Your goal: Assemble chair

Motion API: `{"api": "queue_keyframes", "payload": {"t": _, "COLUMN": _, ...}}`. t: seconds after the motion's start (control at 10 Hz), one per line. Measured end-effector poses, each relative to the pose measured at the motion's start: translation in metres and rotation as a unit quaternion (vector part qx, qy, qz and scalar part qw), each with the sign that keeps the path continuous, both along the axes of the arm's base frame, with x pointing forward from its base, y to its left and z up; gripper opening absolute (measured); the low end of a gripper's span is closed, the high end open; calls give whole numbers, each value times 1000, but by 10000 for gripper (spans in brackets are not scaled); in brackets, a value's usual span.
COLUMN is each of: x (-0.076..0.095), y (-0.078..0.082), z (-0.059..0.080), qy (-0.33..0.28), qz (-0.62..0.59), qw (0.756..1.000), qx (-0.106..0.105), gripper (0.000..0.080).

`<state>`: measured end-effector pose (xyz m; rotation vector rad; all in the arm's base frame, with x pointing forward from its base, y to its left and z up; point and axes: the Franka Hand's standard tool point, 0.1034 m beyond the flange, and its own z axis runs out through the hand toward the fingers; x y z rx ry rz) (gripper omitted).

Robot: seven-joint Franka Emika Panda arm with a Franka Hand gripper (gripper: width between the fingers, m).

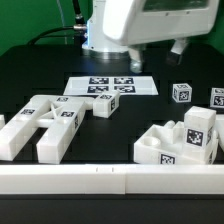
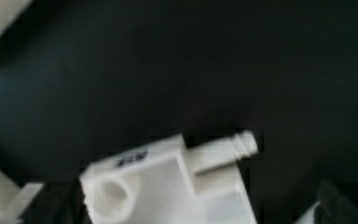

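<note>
The chair's white tagged pieces lie in two groups in the exterior view: a cluster of bars and panels (image 1: 50, 122) at the left with a small block (image 1: 105, 106) beside it, and a blocky cluster (image 1: 186, 140) at the right. The arm's white wrist (image 1: 140, 22) hangs high over the back of the table; a dark finger (image 1: 178, 47) shows under it. The wrist view is blurred. It shows a white piece with a round hole and a peg (image 2: 165, 176) on the black table. My gripper (image 2: 185, 210) is open, its dark fingers (image 2: 23, 205) wide apart above the table.
The marker board (image 1: 112, 86) lies flat at the middle back. Two small tagged cubes (image 1: 181, 93) (image 1: 218, 98) stand at the back right. A white rail (image 1: 110, 180) runs along the front edge. A pale strip (image 2: 5, 28) crosses a corner of the wrist view.
</note>
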<state>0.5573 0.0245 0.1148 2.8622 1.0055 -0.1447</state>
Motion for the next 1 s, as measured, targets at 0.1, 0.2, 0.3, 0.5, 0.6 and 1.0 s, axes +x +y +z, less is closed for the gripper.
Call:
{"api": "queue_keyframes", "payload": {"t": 0.1, "x": -6, "y": -8, "z": 1, "qy": 3, "qz": -2, "qw": 1000, "qx": -1, "gripper": 648}}
{"api": "queue_keyframes", "payload": {"t": 0.2, "x": -5, "y": -5, "z": 0, "qy": 2, "qz": 1, "qw": 1000, "qx": -1, "gripper": 648}}
{"api": "queue_keyframes", "payload": {"t": 0.3, "x": -5, "y": -5, "z": -1, "qy": 3, "qz": 2, "qw": 1000, "qx": -1, "gripper": 648}}
{"api": "queue_keyframes", "payload": {"t": 0.5, "x": -6, "y": -6, "z": -1, "qy": 4, "qz": -3, "qw": 1000, "qx": -1, "gripper": 648}}
{"api": "queue_keyframes", "payload": {"t": 0.6, "x": -17, "y": -16, "z": -2, "qy": 5, "qz": -62, "qw": 998, "qx": 1, "gripper": 648}}
{"api": "queue_keyframes", "payload": {"t": 1.0, "x": -51, "y": -63, "z": -14, "qy": 43, "qz": -163, "qw": 986, "qx": 17, "gripper": 648}}
